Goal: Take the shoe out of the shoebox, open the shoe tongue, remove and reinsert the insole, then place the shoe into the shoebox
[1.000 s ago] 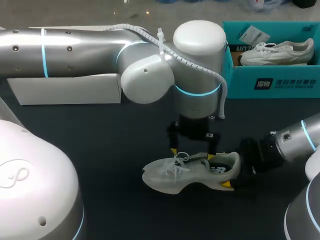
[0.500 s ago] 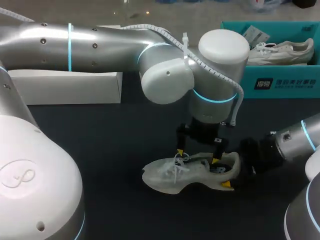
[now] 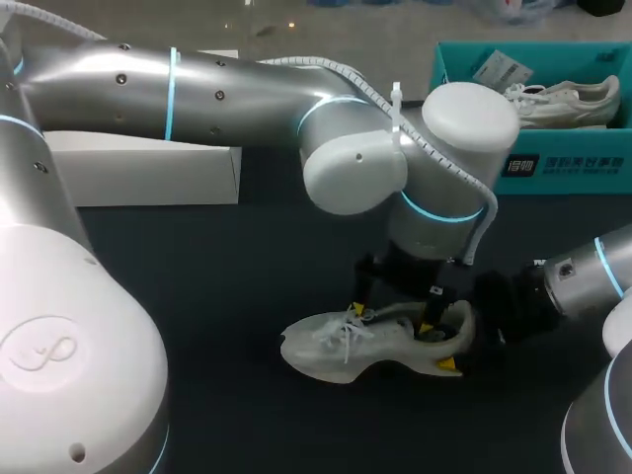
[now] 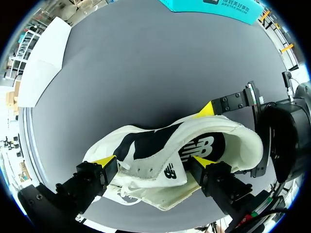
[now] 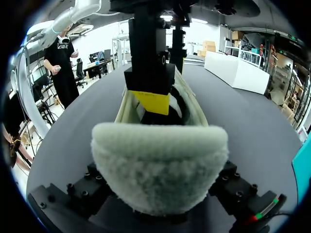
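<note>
Shoe, a pale grey-green mesh sneaker (image 3: pixel 365 341) with white laces, rests on dark table (image 3: pixel 227 296), toe toward my left. It's outside the teal cardboard shoebox (image 3: pixel 553 163) at far right, which holds a second pale sneaker (image 3: pixel 558 99). Right claw (image 3: pixel 454 341) clamped on the heel. Left claw (image 4: pixel 153 161) over the shoe, fingers apart: one yellow tip down in the opening, other by the laces. White flat box (image 3: pixel 148 173) far left.

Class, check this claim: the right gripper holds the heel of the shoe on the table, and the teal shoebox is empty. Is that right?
No. The head view shows a second shoe lying in the teal shoebox; the right gripper does hold the heel.
</note>
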`<state>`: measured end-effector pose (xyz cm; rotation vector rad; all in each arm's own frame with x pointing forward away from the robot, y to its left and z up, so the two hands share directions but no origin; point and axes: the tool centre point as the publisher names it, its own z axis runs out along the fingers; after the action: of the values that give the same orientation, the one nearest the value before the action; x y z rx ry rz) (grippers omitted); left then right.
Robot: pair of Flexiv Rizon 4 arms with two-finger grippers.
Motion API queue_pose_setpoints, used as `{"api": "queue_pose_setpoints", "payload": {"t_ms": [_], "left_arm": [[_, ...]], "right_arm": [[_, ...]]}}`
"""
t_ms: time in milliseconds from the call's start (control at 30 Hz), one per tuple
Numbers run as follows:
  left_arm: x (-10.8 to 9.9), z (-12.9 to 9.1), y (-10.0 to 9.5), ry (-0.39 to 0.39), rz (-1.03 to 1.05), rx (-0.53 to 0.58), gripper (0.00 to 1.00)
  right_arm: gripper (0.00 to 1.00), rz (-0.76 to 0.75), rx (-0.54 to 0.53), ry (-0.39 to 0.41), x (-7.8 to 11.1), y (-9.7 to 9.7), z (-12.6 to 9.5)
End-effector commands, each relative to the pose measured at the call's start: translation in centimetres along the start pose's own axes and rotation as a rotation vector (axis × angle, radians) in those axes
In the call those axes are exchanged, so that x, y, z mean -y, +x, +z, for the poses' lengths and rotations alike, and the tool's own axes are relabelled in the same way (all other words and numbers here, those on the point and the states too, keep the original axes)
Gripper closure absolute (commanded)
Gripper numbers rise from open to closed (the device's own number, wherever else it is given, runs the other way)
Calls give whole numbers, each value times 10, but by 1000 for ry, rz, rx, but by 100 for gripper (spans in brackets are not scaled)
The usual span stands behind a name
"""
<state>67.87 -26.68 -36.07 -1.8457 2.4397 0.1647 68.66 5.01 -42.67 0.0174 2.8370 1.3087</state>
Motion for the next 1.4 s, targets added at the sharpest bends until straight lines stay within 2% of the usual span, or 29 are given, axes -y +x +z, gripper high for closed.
{"api": "queue_pose_setpoints", "payload": {"t_ms": [33, 300, 433, 1033, 1133, 1167, 1300, 1400], "left_arm": [[-2, 3, 3, -2, -13, 20, 0], [-6, 12, -8, -12, -67, 94, 0], [-8, 13, -11, -13, -88, 94, 0], [-16, -3, -41, 13, -204, 66, 0], [-16, -7, -44, 16, -212, 45, 8], [-15, -9, -44, 19, -216, 40, 16], [-16, -14, -45, 24, -217, 24, 29], [-16, -17, -45, 21, -211, 1, 44]], "right_arm": [[100, 0, 3, 5, 0, 0, 2], [100, 0, 3, 5, 0, 0, 2], [100, 0, 3, 5, 0, 0, 2], [100, 0, 3, 5, 0, 0, 2], [100, 0, 3, 5, 0, 0, 2], [100, 0, 3, 5, 0, 0, 2], [100, 0, 3, 5, 0, 0, 2], [100, 0, 3, 5, 0, 0, 2]]}}
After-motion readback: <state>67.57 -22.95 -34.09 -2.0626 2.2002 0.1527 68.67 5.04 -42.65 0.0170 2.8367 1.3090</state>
